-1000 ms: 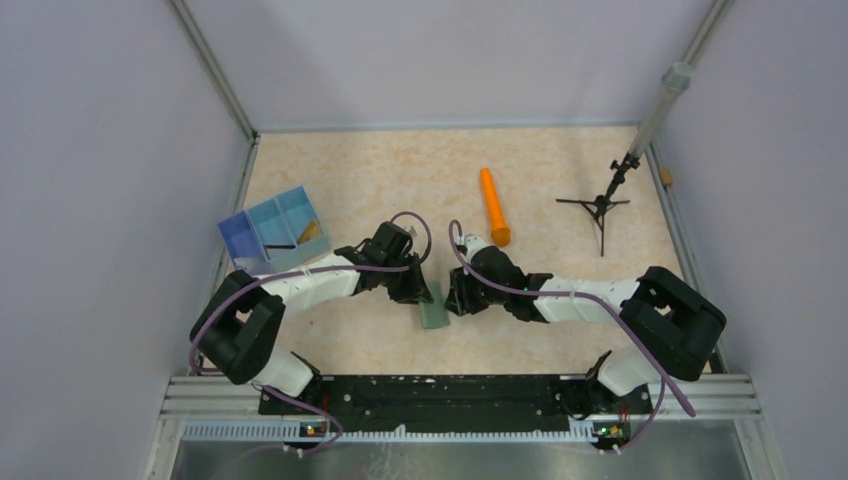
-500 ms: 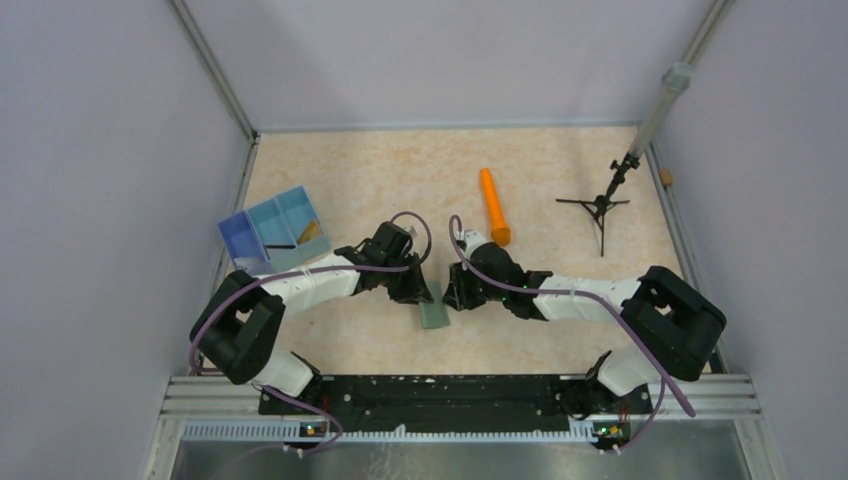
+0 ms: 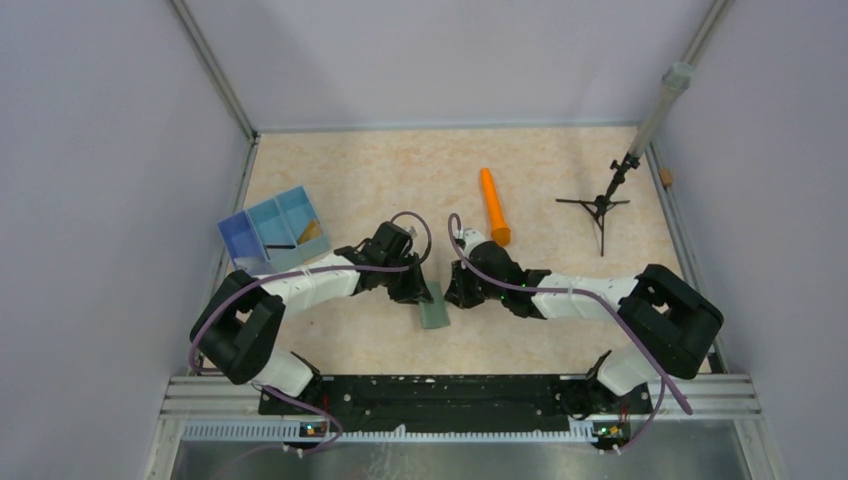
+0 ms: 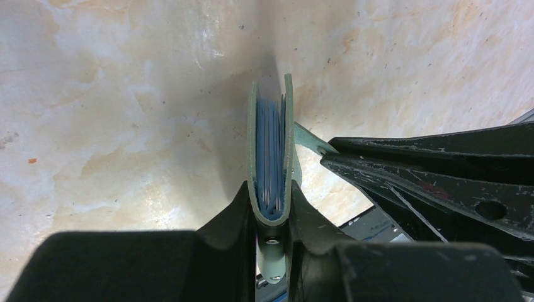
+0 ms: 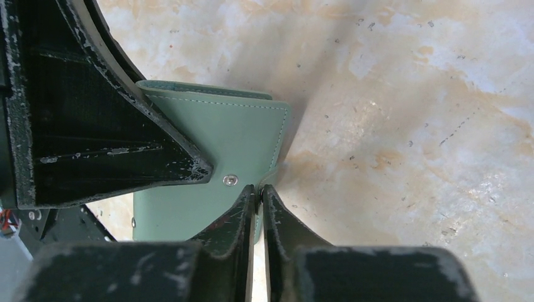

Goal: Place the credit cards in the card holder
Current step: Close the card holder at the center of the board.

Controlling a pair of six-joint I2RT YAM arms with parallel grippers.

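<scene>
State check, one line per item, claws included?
card holder, gripped by both claws, mouth slightly open, blue pockets showing
left claw, shut on the card holder's folded end
right claw, shut on the card holder's thin green flap
blue tray, holds a tan item and a dark item
orange cylinder, lying flat, untouched
</scene>
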